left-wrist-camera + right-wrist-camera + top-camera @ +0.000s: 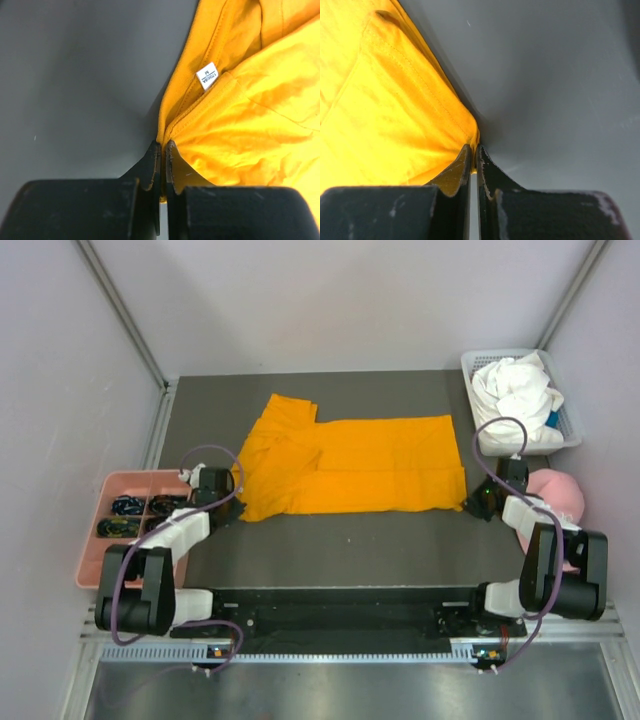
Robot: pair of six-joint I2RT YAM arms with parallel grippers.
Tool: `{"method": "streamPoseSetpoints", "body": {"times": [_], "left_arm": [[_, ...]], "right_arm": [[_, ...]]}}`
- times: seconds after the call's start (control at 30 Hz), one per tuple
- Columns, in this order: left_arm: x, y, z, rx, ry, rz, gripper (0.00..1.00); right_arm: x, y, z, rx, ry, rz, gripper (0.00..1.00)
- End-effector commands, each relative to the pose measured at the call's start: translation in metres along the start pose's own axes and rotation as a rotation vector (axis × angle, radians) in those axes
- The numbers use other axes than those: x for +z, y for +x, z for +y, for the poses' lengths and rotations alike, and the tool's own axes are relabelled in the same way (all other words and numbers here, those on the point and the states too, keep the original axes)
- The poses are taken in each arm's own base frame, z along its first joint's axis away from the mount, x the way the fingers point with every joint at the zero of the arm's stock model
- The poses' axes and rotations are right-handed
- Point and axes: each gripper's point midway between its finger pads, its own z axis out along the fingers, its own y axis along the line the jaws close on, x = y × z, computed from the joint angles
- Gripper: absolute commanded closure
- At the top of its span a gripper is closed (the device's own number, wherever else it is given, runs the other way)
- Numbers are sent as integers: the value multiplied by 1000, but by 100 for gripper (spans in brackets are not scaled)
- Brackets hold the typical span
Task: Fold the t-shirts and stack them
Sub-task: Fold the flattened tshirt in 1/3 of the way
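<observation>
1. The left gripper has its jaws pressed together on the near-left edge of the orange shirt, right where the ribbed neckline ends.
2. The orange shirt lies flat mid-table, its long side running across between the two grippers, and it seems to be doubled over lengthwise. I judge it light, soft and limp. It should sag between held points, it is not fragile, and it is unlikely to slip from the pads. Stitched hems, corners and the ribbed collar look like the firmest places to take hold.
3. A white tag inside the neck reads "M". The line above it is too small to read with confidence.
4. The right gripper is clamped on the shirt's near-right hem corner.
5. The white shirt sits crumpled in the basket at far right, and it would need spreading out first.
</observation>
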Motion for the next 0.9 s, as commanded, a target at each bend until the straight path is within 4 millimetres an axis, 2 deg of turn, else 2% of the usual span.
{"method": "streamPoseSetpoints", "body": {"times": [0.0,0.2,0.47,0.57,0.7,0.77,0.87], "left_arm": [[-15,12,6,-6,2,47,100],[-32,7,8,2,3,28,100],[-59,9,19,24,-15,29,100],[-70,11,23,24,-15,27,100],[-85,17,15,-12,52,42,100],[-87,22,15,-32,57,57,100],[-89,18,17,-49,50,32,100]], "right_arm": [[-14,15,-11,25,24,26,100],[-43,19,-18,46,47,-23,100],[-90,9,-32,73,121,-152,100],[-98,8,-33,75,122,-168,100],[-104,12,-34,102,114,-175,100],[-104,15,-35,118,109,-181,100],[-103,18,-36,125,108,-174,100]]}}
